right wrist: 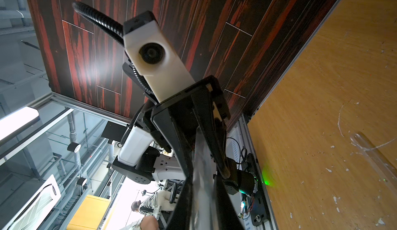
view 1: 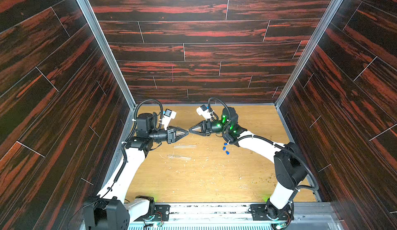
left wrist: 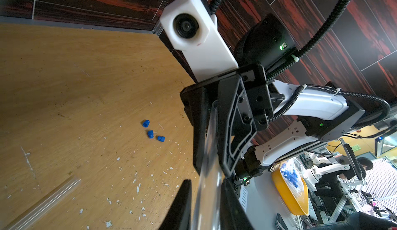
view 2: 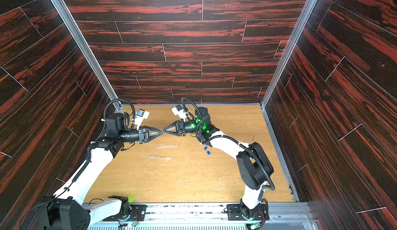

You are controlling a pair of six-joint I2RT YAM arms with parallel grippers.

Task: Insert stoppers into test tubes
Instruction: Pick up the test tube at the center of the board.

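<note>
Both hands meet tip to tip above the far middle of the worktop (view 1: 193, 186). The left hand (view 1: 186, 132) and the right hand (view 1: 190, 130) point straight at each other. Between them is one held test tube (left wrist: 209, 171), which runs clear through both sets of fingers. Each wrist view shows the black fingers close along its sides, but only the right hand is pinching the tube; the left is still part open around it.

This looks like a pass or a regrip, with no stopper in play yet. The three blue stoppers (view 1: 224, 148) lie loose on the worktop a little right of its middle, just by the right arm. Two more tubes (view 1: 184, 146) lie flat near the middle, below the hands and apart from them.

To do this well, keep both hands on one line. Any twist between them levers a slippery, thin-walled tube. Only one hand should let go, and only once the other's pinch is plainly firm. It should then draw straight back along the tube without lifting or swinging away. Whichever hand stays on should sit well down the body, leaving the open mouth sticking out free for a stopper. I can't tell from here which end is the mouth. Squeeze lightly, since this tube could pop out sideways.
</note>
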